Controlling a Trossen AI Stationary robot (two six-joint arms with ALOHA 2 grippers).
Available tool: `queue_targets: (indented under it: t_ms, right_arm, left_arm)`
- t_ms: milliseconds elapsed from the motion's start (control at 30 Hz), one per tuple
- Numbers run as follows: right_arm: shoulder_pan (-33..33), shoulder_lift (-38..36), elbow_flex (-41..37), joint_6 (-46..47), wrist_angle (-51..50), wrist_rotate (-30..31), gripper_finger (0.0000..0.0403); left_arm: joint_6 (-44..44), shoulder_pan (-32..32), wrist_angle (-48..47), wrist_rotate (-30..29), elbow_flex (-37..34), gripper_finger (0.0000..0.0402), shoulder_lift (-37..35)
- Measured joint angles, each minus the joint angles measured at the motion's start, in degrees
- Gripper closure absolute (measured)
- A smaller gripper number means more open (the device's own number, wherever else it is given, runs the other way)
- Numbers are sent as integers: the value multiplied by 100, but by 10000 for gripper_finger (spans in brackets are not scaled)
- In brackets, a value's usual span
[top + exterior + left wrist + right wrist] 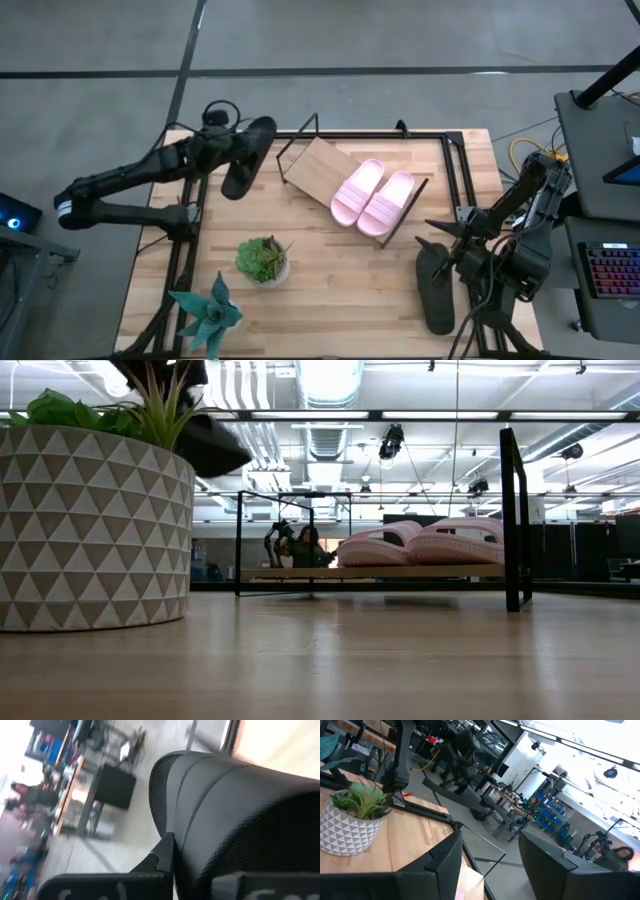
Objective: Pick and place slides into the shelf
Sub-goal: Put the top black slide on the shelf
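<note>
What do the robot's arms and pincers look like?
Both arms are dark, jointed tubes. The left arm has a white band near its elbow, and thin black cables loop beside it. The right pincer has two tapered black fingers. Yellow cables coil behind the right arm.

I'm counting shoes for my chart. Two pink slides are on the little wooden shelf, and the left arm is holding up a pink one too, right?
Almost. The high view shows the two pale pink slide sandals on the slanted light-wood shelf, but the slide sandal in the left tool is black, not pink.
</note>
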Motion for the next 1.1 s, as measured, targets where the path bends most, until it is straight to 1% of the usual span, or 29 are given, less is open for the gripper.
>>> queue_targets:
  t_ms: [100, 200, 333, 467, 567, 700, 900, 1033, 1100]
  right_arm:
    - [0, -6, 0, -2, 0, -1, 216]
    - [0, -6, -13, -6, -4, -1, 216]
    - [0, -6, -23, -13, -12, -2, 216]
    - [0, -6, -29, -15, -18, -2, 216]
    - [0, -6, -29, -15, -19, -2, 216]
    - [0, -6, -29, -15, -20, -2, 216]
    - [2, -6, -31, 20, -21, -46, 216]
    - [2, -6, -33, 22, -22, -48, 216]
    - [2, -6, -40, 22, -24, -48, 216]
  left_arm:
    - [292, -148, 297, 282, 313, 401, 271]
    - [736, -217, 757, 514, 574, 401, 697]
    - [1552, -226, 1605, 523, 824, 401, 1442]
    - [2289, -226, 1980, 526, 1087, 401, 2239]
    - [2404, -226, 2082, 638, 1366, 401, 2725]
    - [2409, -226, 2125, 1146, 1744, 401, 3176]
    - [2422, -138, 2454, 1139, 1959, 402, 3843]
    - [2557, -97, 2595, 924, 2000, 402, 4260]
    - [2437, -62, 2762, 888, 2021, 402, 4422]
